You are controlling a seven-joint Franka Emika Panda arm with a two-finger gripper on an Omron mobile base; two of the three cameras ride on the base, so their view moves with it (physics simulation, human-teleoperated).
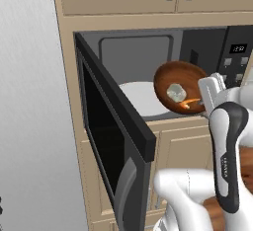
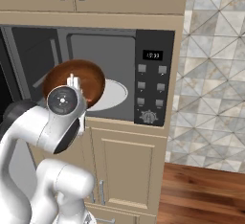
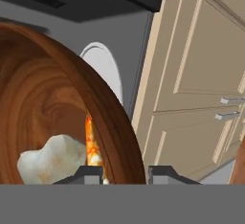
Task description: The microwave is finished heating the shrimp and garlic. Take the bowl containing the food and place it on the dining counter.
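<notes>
Microwave [image 1: 148, 77] built into beige cabinetry, door [image 1: 111, 126] swung wide toward the left base camera, white turntable [image 1: 141, 99] bare inside. Wooden bowl [image 1: 179, 87] held out in front of the cavity mouth, off the turntable, tilted steeply with its open face toward the left base view. Gripper [image 1: 207, 104] clamped on the bowl's rim at its right edge, one finger [image 3: 86, 175] inside the wall and one outside, as seen in the hand view. Garlic [image 1: 176, 92] lodged low in the bowl, shrimp [image 1: 188, 103] just below it near the pinched rim, both pressed toward the lower wall.

Judged as the carry-out step, dining counter not yet reached. Best done by levelling the wrist first, since a tilt this steep could spill the two pieces over the rim. Worth backing straight out, well away from the open door's edge, before any turn toward the counter. Slow, smooth motion advisable: a rim pinch alone gave little hold against swinging.
</notes>
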